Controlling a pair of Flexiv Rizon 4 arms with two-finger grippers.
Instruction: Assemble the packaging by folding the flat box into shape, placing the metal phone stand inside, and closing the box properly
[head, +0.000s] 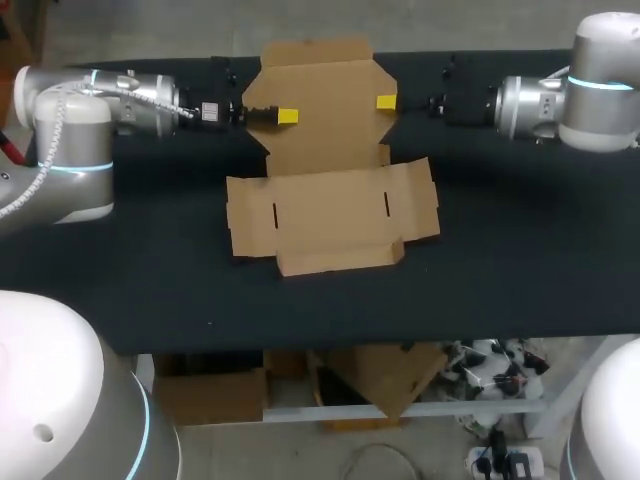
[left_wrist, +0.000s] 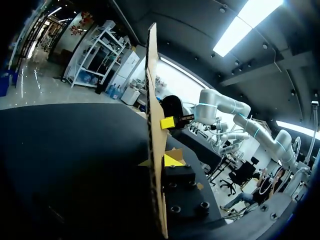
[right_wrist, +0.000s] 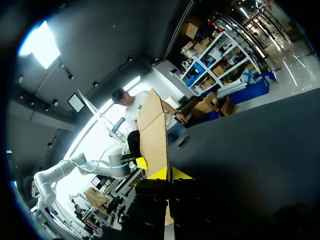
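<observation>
Both jaws pinch the box lid (head: 320, 100) by its side edges (nine and three o'clock), nearly closed on thin cardboard. Uneven lifting could twist or tear it.

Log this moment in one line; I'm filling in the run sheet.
box: unfolded | left hand: shut on its rear panel | right hand: same | stand: not seen

The raised lid of the box (head: 322, 100) hides one of the left fingers (head: 287, 116) and one of the right fingers (head: 386, 102), so a single yellow tip shows on each side. The desk (head: 520, 260) is cut off at left and right, and so are both arms. From either wrist the lid stands edge-on, and its faces hardly show.
</observation>
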